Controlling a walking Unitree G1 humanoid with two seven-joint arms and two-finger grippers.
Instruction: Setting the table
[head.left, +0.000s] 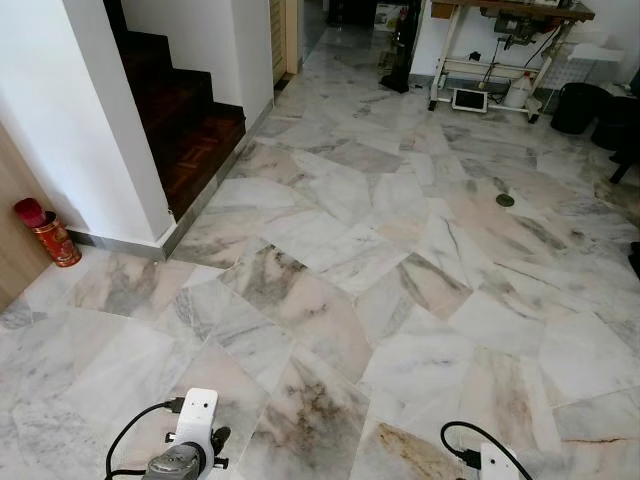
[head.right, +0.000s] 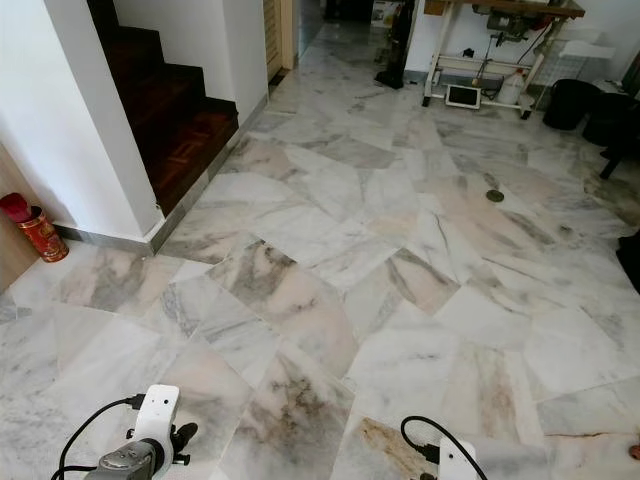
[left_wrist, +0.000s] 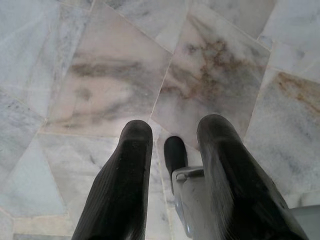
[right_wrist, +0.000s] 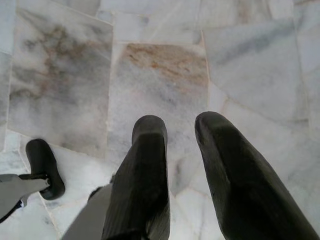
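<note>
Tableware is nowhere about; just pale veined marble floor (head.left: 400, 230) and a dark wooden staircase (head.left: 185, 120). Left gripper (left_wrist: 172, 131) and right gripper (right_wrist: 180, 129) hang low, fingers parted, empty. Walking on, it might clip the red tin (head.left: 48, 234).

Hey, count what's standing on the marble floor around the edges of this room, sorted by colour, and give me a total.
Red: 1, the tin by the wall.
Black: 3, the two bins far right and the upright vacuum by the worktable.
White: 2, the jug and the flat device under the worktable.
Total: 6.
</note>
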